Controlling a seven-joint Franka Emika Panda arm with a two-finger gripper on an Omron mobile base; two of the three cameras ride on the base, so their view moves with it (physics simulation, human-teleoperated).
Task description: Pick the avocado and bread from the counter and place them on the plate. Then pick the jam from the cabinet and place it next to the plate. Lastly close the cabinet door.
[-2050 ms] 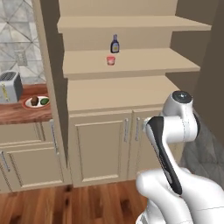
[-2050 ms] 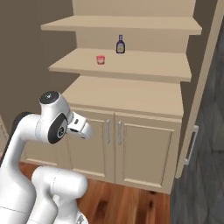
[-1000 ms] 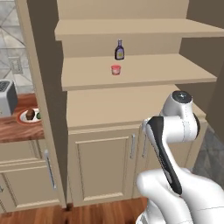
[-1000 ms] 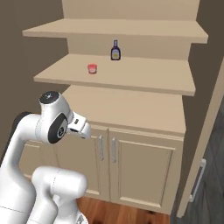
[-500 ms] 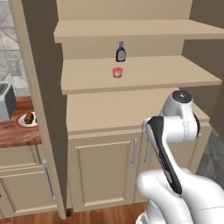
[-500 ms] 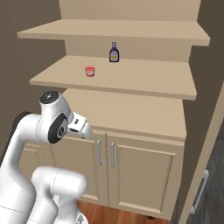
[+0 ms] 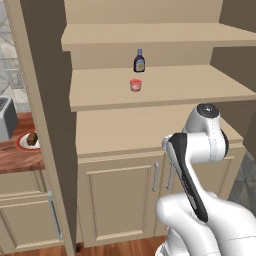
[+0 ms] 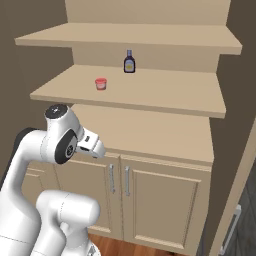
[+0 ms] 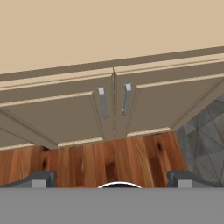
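Claw [image 9: 111, 178]: standing wide open and holding nothing; in the hand view its two dark fingertips [image 9: 40, 178] are rising far apart at the bottom, aiming down at the two short lower doors and the wooden floor [image 9: 109, 159].
Arm [image 7: 200, 150]: folding in front of the cabinet [image 7: 125, 130], its elbow level with the cabinet's broad lower ledge.
Jam [image 7: 135, 85]: a small red-pink jar sitting upright near the front edge of the middle shelf [image 7: 165, 87], above and well apart from the claw, touching nothing but the shelf. In the right base view it is showing at [image 8: 101, 83].
Dark bottle [image 7: 139, 61]: standing upright with a pale label, behind the jam on the same shelf, near it but apart, farther from the claw.
Cabinet door [image 7: 45, 125]: hanging open on the left of the cabinet, its dark brown inner face turning toward the shelves, up and to the left of the claw.
Lower doors [image 9: 105, 109]: both lying shut, their two pale handles sitting side by side straight ahead of the claw.
Counter [image 7: 20, 157]: reddish-brown wood, lying far to the left of the claw, beyond the open door.
Plate [image 7: 22, 142]: white with an orange-red rim, resting on the counter, partly hidden by the door.
Bread [image 7: 33, 138]: a brown chunk lying on the plate.
Avocado: cannot tell where it is lying.
Toaster [image 7: 6, 117]: sitting on the counter behind the plate, cut by the picture's edge.
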